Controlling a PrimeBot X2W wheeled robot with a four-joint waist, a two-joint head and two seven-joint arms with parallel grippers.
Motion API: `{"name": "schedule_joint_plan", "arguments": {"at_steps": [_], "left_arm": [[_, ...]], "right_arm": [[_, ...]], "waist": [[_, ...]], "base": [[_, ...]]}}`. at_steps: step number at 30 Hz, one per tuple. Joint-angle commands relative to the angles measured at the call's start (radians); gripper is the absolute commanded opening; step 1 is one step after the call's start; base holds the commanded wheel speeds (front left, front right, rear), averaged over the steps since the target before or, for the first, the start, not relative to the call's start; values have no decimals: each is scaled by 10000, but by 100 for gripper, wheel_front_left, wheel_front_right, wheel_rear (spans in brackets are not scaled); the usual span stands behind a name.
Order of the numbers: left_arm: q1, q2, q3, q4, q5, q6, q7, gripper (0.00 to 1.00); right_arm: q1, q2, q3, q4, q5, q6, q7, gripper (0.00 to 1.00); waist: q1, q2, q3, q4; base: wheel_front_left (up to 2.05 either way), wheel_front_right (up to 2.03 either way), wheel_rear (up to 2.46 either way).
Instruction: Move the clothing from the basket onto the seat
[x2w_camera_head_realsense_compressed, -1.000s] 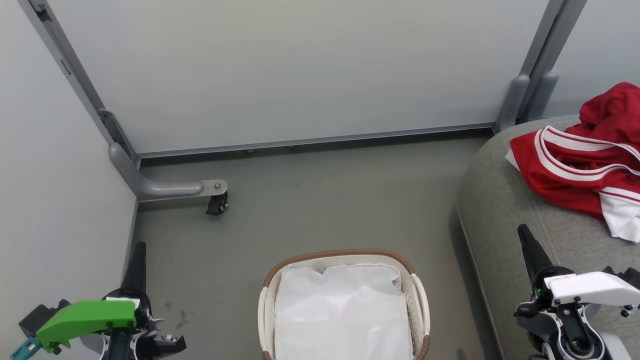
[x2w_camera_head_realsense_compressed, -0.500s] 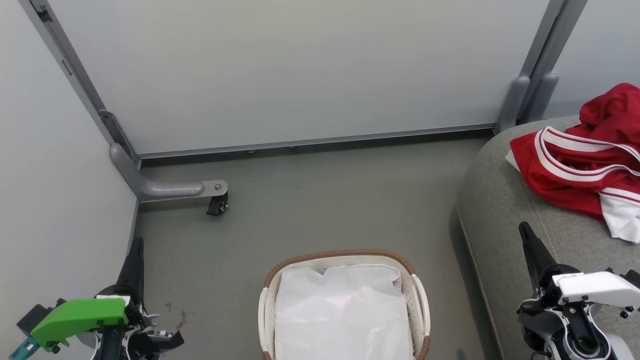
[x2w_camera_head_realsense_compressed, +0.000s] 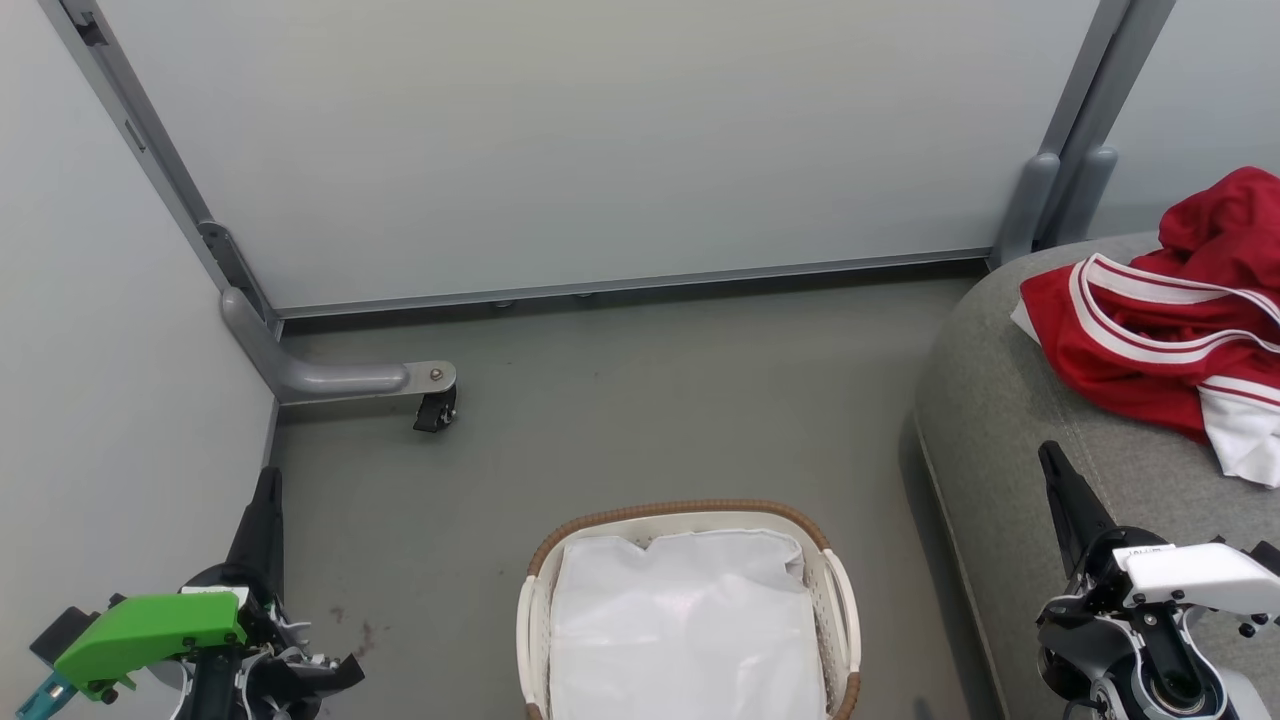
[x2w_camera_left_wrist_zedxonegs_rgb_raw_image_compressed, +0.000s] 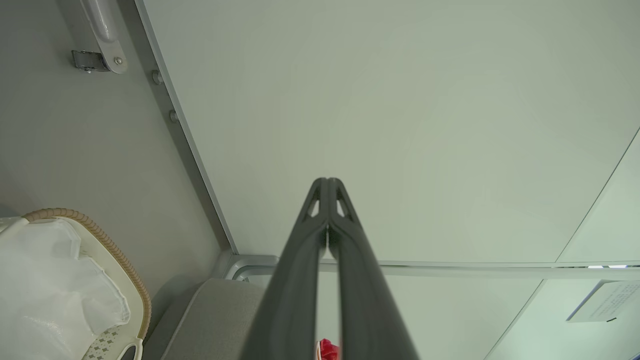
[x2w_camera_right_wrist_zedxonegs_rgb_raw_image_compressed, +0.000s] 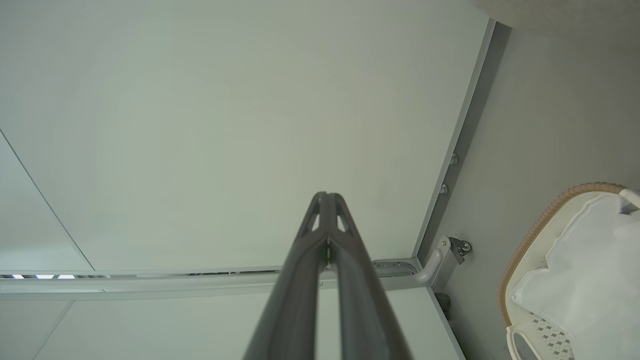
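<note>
I see the clothing (x2w_camera_head_realsense_compressed: 1140, 350) heaped on the seat (x2w_camera_head_realsense_compressed: 1000, 430) at two o'clock, well apart from the basket (x2w_camera_head_realsense_compressed: 680, 508) at six, which holds a white liner (x2w_camera_head_realsense_compressed: 685, 630). My left end effector (x2w_camera_head_realsense_compressed: 267, 480) and right end effector (x2w_camera_head_realsense_compressed: 1050, 455) are closed, empty.

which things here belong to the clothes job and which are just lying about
Job: red clothing, already lying on the grey seat; basket.
Just there: white liner inside the basket; caster wheel; pale partition panels.
</note>
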Motion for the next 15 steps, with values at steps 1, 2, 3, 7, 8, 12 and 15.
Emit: {"name": "schedule_joint_plan", "arguments": {"at_steps": [1, 2, 3, 7, 8, 12, 15], "left_arm": [[-103, 48, 26, -17, -34, -58, 44, 0], [-103, 48, 26, -17, -33, -58, 44, 0], [-103, 48, 26, -17, -33, -58, 44, 0], [-103, 47, 27, -17, -33, -58, 45, 0], [-103, 47, 27, -17, -33, -58, 45, 0], [-102, 47, 27, -18, -33, -58, 45, 0], [-102, 47, 27, -18, -32, -58, 43, 0]], "right_arm": [[110, -59, -22, -46, 33, 0, 32, 0], [110, -59, -22, -46, 33, 0, 32, 0], [109, -59, -22, -46, 33, 0, 32, 0], [109, -59, -21, -46, 33, -1, 32, 0], [109, -59, -21, -46, 33, 0, 31, 0], [109, -59, -21, -46, 33, 0, 31, 0], [109, -59, -21, -44, 34, 0, 31, 0]], "waist": [[0, 0, 0, 0], [0, 0, 0, 0], [0, 0, 0, 0], [0, 0, 0, 0], [0, 0, 0, 0], [0, 0, 0, 0], [0, 0, 0, 0]], "base": [[0, 0, 0], [0, 0, 0], [0, 0, 0], [0, 0, 0], [0, 0, 0], [0, 0, 0], [0, 0, 0]]}}
